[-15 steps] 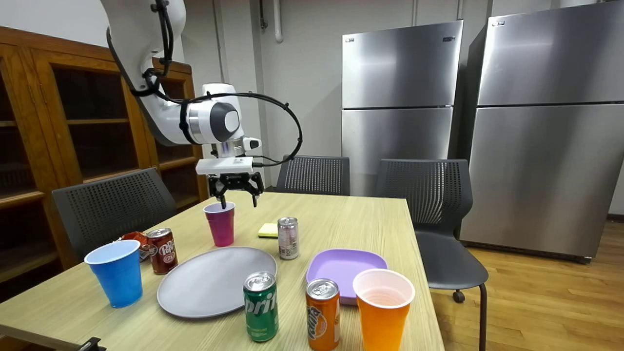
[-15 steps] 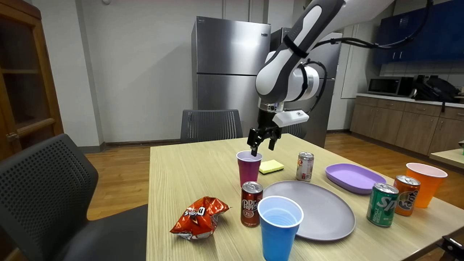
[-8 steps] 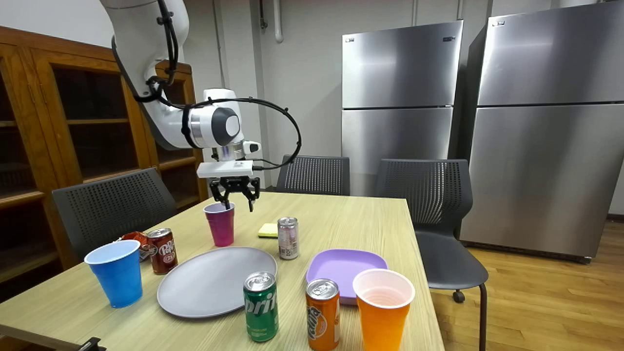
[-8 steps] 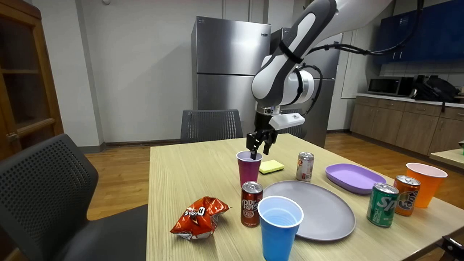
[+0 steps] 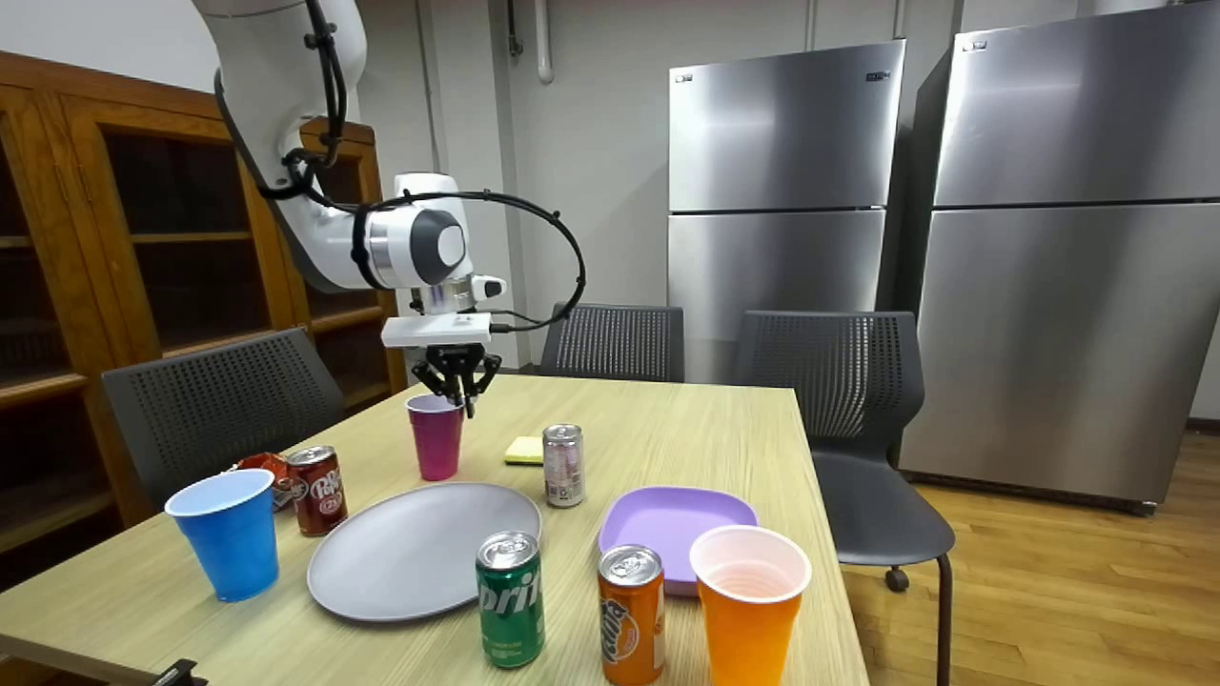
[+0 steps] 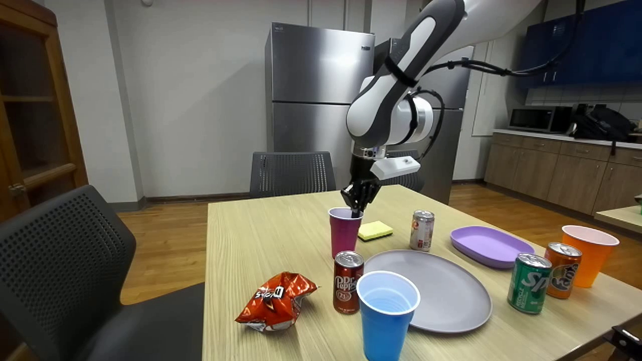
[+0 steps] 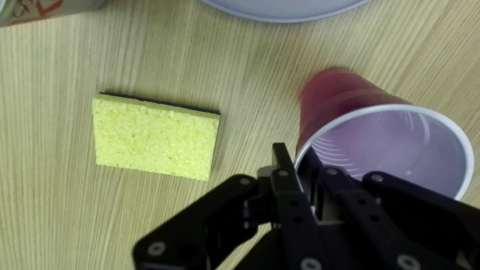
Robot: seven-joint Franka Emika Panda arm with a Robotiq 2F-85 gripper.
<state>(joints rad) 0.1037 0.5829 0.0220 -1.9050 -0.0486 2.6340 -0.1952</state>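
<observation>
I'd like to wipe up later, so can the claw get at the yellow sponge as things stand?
Probably not just yet: the claw is closed on the wall of the magenta plastic cup. Once freed, likely yes: the yellow sponge lies nearby, uncovered, with nothing seen in between.

End effector (image 5: 463,407) pinching magenta cup (image 5: 437,448) by rim.

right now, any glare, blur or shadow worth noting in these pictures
Both exterior views: bright glare on a stainless-steel refrigerator; an exterior view: a diagonal shadow on the wall; wrist view: pale glossy streaks inside the magenta plastic cup, blurred lettering on the soda can, a thin shadow right of the yellow sponge.
</observation>
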